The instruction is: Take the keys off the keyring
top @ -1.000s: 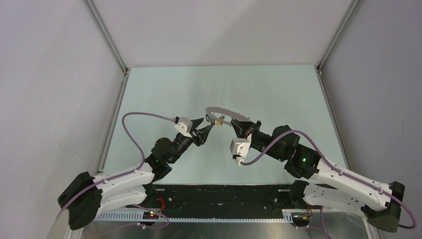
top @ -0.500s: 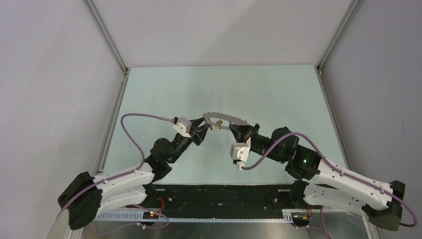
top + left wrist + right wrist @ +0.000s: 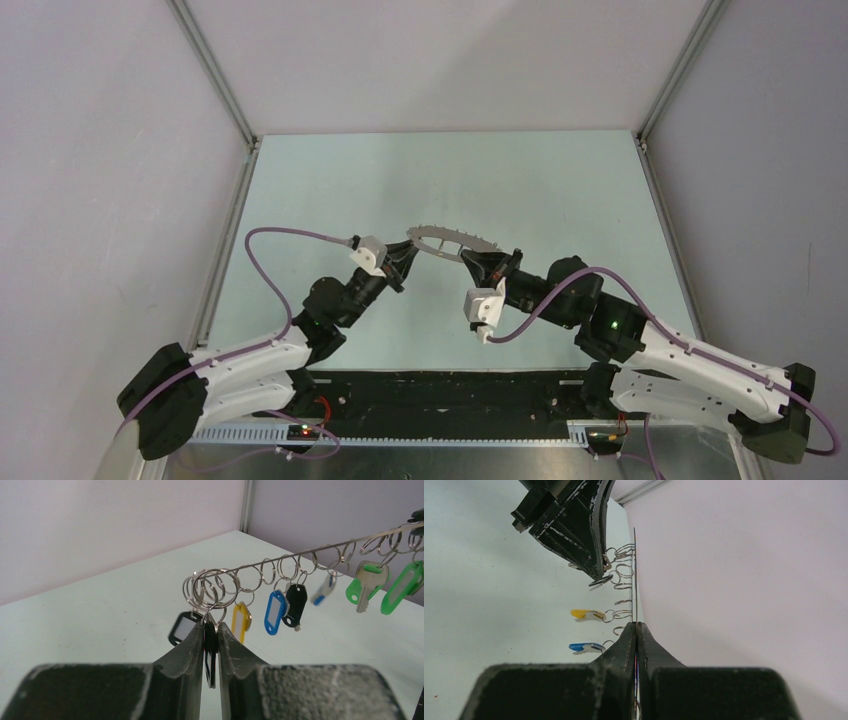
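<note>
Left wrist view: the left gripper [image 3: 210, 630] has its jaws drawn narrow on a black key [image 3: 210, 662], which hangs between them from small split rings at the near end of the keyring [image 3: 320, 546], held up above the counter [image 3: 75, 630]. Further keys [image 3: 275, 611] dangle along the ring beyond. In the right wrist view, the right gripper [image 3: 636, 627] has its jaws closed tight on the keyring's thin edge.

left arm [image 3: 330, 312] and right arm [image 3: 605, 318] reach forward and inward, elbows bent, wrists raised and close together. left gripper [image 3: 210, 630] has its jaws pinched to a slit on a key [image 3: 210, 655]. right gripper [image 3: 636, 628] is clamped on the ring [image 3: 635, 560].
</note>
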`<state>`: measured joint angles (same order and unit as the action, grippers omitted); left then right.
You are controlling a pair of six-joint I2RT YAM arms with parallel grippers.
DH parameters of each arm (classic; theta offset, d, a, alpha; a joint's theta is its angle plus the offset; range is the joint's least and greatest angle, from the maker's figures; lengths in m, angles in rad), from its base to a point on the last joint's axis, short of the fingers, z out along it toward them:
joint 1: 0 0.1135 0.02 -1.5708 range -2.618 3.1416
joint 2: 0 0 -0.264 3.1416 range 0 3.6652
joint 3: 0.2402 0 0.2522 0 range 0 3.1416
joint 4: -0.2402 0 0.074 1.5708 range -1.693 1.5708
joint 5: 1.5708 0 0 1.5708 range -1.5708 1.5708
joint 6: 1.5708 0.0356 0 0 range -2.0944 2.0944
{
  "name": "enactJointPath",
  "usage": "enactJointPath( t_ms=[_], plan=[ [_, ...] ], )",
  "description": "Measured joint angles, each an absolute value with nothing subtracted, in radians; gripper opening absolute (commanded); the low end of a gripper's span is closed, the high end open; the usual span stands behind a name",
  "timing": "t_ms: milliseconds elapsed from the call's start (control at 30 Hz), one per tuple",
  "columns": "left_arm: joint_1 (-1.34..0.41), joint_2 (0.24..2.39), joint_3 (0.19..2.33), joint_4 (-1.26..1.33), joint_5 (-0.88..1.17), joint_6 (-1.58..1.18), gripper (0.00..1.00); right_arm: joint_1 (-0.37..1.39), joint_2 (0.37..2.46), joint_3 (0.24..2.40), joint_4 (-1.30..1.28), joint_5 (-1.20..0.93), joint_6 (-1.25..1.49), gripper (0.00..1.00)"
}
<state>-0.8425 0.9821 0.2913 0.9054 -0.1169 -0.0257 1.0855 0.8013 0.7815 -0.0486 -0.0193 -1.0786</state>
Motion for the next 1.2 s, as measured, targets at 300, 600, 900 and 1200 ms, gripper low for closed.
enactJointPath(
  t_ms=[300, 600, 900, 1200],
  plan=[
    [-0.842, 0.984, 0.291, 0.908, -0.127, -0.025, 0.02, 1.085, 0.784, 0.781, -0.05, -0.015, -1.079, 0.0],
    [-0.842, 0.989, 0.291, 0.911, -0.127, -0.026, 0.08, 1.085, 0.784, 0.781, -0.051, -0.015, -1.079, 0.0],
    [-0.842, 0.989, 0.291, 0.911, -0.128, -0.025, 0.12, 1.082, 0.784, 0.781, -0.052, -0.015, -1.078, 0.0],
    [-0.842, 0.989, 0.291, 0.911, -0.123, -0.025, 0.12, 1.078, 0.784, 0.781, -0.052, -0.015, -1.078, 0.0]
  ],
)
